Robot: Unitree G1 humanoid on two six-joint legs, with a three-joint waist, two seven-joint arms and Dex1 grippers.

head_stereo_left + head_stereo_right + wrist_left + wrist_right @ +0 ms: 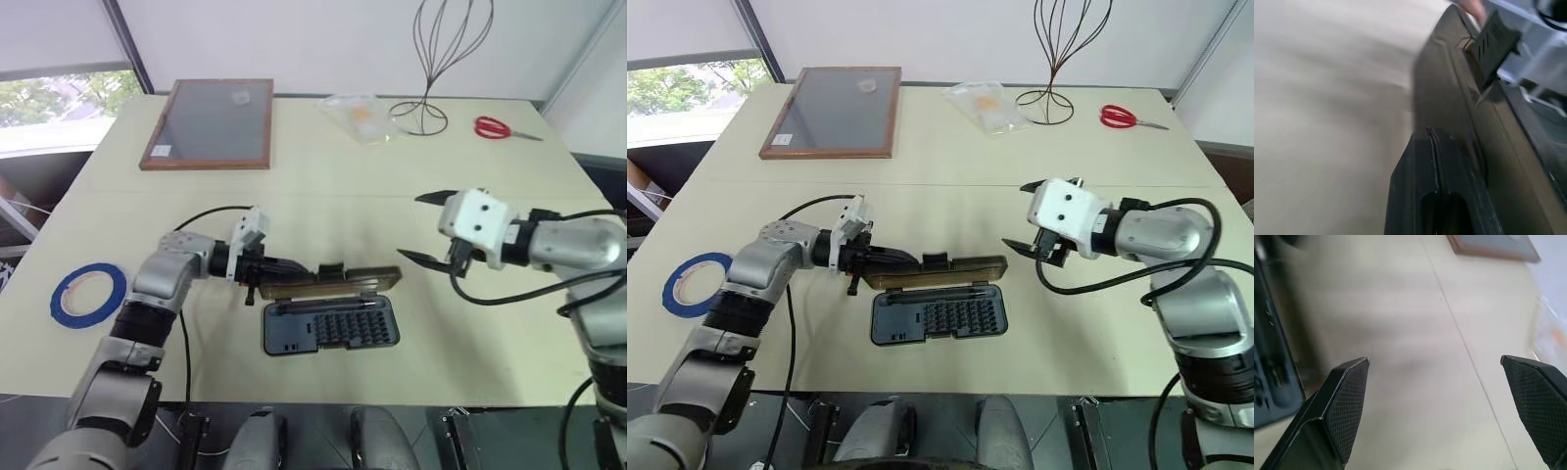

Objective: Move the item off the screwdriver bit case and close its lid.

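Note:
The screwdriver bit case (331,328) lies open near the table's front edge, with rows of bits in its dark grey tray. Its smoky-brown lid (338,282) stands tilted up from the far long edge, the black clasp (330,268) on top. My left gripper (289,266) is shut, its fingertips (1432,147) against the lid's left end with nothing between them. To the right of the case, my right gripper (411,227) hangs wide open and empty above the table. Nothing rests on the tray or lid; I cannot tell which object is the item.
A wood-framed dark panel (209,124) lies at the back left and a blue tape roll (88,292) at the left edge. At the back are a clear plastic bag (360,117), a wire stand (429,93) and red scissors (493,127).

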